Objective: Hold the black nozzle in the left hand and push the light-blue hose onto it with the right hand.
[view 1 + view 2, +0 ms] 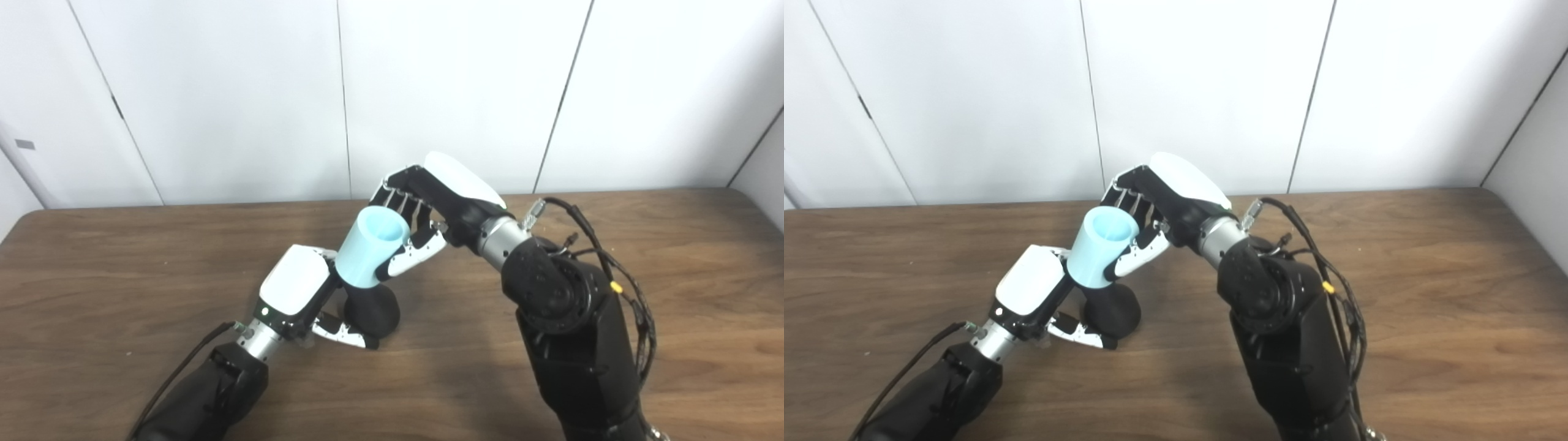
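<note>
1. Brown wood-grain worktop (122, 275), white panelled wall (245, 92) behind it. Both arms come in from the near edge and meet a little left of centre.
2. Left hand (300, 288): white back plate turned up, fingers wrapped around the black nozzle (370, 312). The thumb lies under the nozzle's near side. The grip is closed on it.
3. Black nozzle: rounded, bulb-like body, low over the worktop; whether its base touches the wood I cannot tell. Its upper end is hidden inside the hose.
4. Light-blue hose (372, 248): a short, wide tube, tilted, open mouth facing up and to the right. Its lower end sits over the top of the nozzle, touching it.
5. Right hand (422, 220): reaches in from the right, fingers curled around the far side of the hose near its upper rim, thumb against the side lower down. It is gripping the hose.
6. The two hands are close together, the right one above and behind the left.
7. Black cables (612, 269) loop beside the right forearm, with a small yellow marker (616, 286) on them.
</note>
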### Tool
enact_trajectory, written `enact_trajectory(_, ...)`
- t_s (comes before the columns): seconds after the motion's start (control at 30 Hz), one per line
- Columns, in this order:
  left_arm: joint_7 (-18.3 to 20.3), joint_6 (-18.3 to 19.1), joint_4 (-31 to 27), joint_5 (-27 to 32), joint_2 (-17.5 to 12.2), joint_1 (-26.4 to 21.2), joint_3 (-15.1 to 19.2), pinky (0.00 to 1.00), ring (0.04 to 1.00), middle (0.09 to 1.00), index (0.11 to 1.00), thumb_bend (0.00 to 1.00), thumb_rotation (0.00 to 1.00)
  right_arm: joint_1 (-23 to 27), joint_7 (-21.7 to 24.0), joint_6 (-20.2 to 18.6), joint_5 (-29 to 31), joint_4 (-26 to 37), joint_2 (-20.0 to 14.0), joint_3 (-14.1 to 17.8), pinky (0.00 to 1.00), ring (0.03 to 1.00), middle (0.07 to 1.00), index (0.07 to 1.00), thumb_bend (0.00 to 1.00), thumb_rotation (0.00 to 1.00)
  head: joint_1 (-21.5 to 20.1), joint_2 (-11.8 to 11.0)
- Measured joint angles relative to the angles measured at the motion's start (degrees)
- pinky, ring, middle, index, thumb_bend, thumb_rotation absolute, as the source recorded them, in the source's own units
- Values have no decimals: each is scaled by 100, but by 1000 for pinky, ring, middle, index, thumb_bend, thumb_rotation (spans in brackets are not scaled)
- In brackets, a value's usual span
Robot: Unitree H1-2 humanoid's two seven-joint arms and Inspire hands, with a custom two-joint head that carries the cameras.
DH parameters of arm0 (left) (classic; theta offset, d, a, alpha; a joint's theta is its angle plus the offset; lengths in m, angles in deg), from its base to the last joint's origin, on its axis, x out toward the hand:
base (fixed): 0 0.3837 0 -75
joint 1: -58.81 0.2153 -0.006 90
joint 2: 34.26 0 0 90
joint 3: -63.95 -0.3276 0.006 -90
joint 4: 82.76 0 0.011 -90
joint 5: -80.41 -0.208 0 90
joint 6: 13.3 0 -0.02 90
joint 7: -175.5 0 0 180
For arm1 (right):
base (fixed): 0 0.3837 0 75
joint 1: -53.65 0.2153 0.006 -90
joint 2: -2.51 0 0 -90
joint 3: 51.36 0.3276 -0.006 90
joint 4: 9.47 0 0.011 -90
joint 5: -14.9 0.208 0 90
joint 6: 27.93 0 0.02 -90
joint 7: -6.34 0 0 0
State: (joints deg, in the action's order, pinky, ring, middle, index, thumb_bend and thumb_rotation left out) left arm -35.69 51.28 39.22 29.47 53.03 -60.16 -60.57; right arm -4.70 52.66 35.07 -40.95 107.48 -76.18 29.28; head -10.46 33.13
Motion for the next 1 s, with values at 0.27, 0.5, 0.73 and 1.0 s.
enact_trajectory(0.27,-9,0,114,-15,56,-58,0,347,376,438,518,518,0,370,548,0,-315,165,-328,-49,248,399,482,502,519,0,-35,-26)
enact_trajectory(0.5,-27,0,193,-17,92,-103,0,338,368,434,519,518,0,484,616,0,-324,239,-393,-22,269,408,493,491,519,0,-53,-70)
enact_trajectory(0.73,-36,0,254,-25,118,-142,-9,333,365,429,520,518,0,659,634,1,-322,273,-480,-18,249,383,482,518,516,0,-35,-88)
enact_trajectory(1.0,-55,0,336,-28,145,-186,-15,353,384,438,518,518,0,625,493,7,-324,272,-413,-38,239,376,477,520,516,0,26,-88)
